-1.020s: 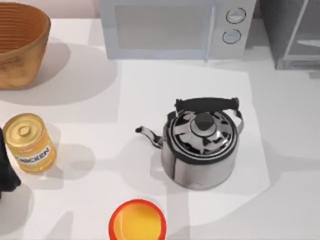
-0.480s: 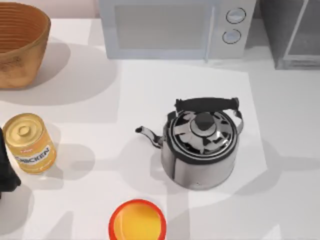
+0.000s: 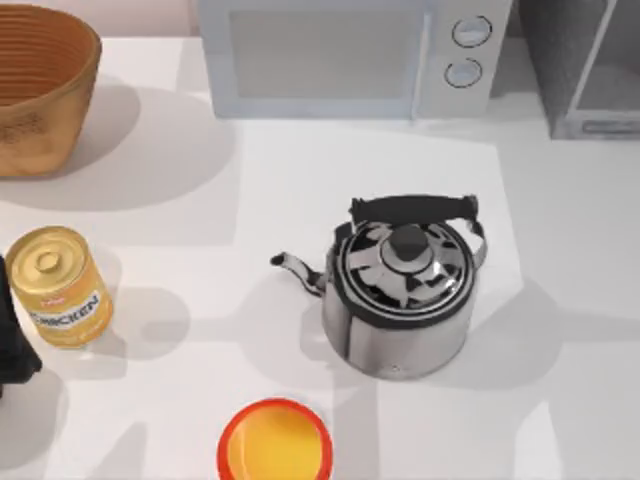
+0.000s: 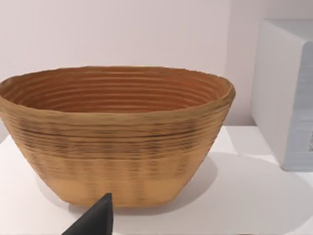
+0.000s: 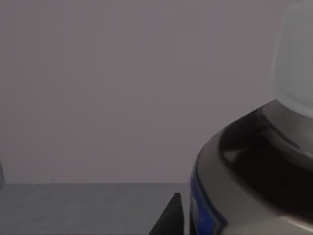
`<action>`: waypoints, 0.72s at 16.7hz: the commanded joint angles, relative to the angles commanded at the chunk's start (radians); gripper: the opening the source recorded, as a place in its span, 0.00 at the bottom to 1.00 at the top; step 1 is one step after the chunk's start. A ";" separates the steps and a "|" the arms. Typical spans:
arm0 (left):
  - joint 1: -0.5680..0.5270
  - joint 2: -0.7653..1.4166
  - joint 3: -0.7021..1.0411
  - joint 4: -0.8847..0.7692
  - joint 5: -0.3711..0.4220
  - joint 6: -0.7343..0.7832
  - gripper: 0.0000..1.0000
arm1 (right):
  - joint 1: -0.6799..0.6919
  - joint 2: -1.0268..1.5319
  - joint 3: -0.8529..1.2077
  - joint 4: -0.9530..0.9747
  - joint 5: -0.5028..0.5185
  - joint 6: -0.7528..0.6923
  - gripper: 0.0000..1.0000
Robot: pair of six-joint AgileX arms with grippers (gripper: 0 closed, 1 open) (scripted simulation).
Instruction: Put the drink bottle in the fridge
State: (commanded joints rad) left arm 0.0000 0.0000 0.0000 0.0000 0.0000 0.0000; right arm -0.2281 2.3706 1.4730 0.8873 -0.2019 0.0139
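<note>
Here, the drink bottle (image 5: 254,166) is sitting just beside the right gripper (image 5: 168,219); I cannot tell its grip. The fridge (image 3: 585,70) is standing at the table's one o'clock. The left gripper (image 4: 95,221) is facing the basket (image 4: 117,132), its grip likewise unclear.

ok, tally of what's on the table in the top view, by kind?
Appliances: 2 (microwave, fridge)
Kettle: 1
Basket: 1
Can: 1
Orange-rimmed bowl: 1
Black object at the left edge: 1
Total: 7

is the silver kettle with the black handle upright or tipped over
Upright. In the top view the silver kettle with the black handle shows its round lid and knob face-on, its handle arched across the top, and its spout pointing sideways.
</note>
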 joint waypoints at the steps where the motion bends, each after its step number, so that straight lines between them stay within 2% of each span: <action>1: 0.000 0.000 0.000 0.000 0.000 0.000 1.00 | 0.002 0.005 0.011 -0.006 0.001 -0.001 0.01; 5: 0.000 0.000 0.000 0.000 0.000 0.000 1.00 | 0.002 0.006 0.012 -0.007 0.001 -0.001 0.01; 12: 0.000 0.000 0.000 0.000 0.000 0.000 1.00 | 0.002 0.006 0.012 -0.007 0.001 -0.001 0.53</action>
State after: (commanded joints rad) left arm 0.0000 0.0000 0.0000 0.0000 0.0000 0.0000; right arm -0.2258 2.3765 1.4851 0.8805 -0.2011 0.0129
